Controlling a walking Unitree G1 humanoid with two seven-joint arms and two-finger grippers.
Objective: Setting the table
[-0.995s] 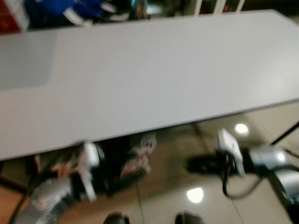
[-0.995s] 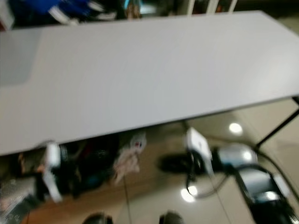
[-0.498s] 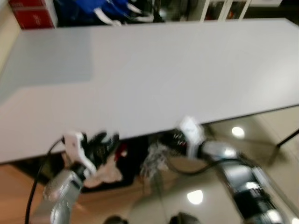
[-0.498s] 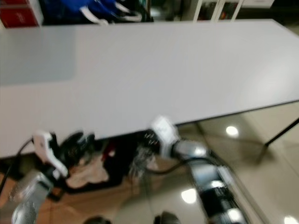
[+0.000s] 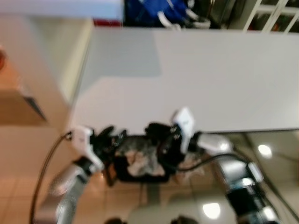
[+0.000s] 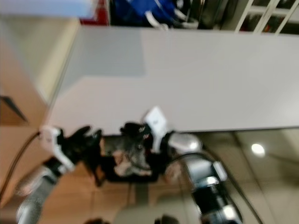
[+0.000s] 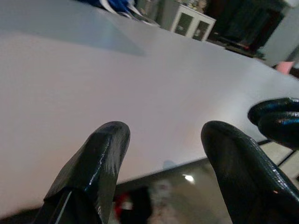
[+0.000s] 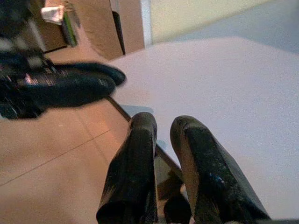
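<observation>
A long white table with a bare top stretches across the view, and a greyer patch marks its far left part. My left gripper is at the table's near left corner, just below the edge, open and holding nothing. My right gripper is close beside it at the near edge, its two fingers almost touching with nothing between them. The right gripper's black fingers show in the left wrist view.
A black crate with crumpled cloth sits on the floor under the table's near edge. A beige counter stands to the left. Blue fabric and a white cabinet lie beyond the far edge. The glossy floor reflects lamps.
The camera has swung left, so the table now sits further right. Both arms have come up and inward, and the two grippers now meet near the table's near left corner.
</observation>
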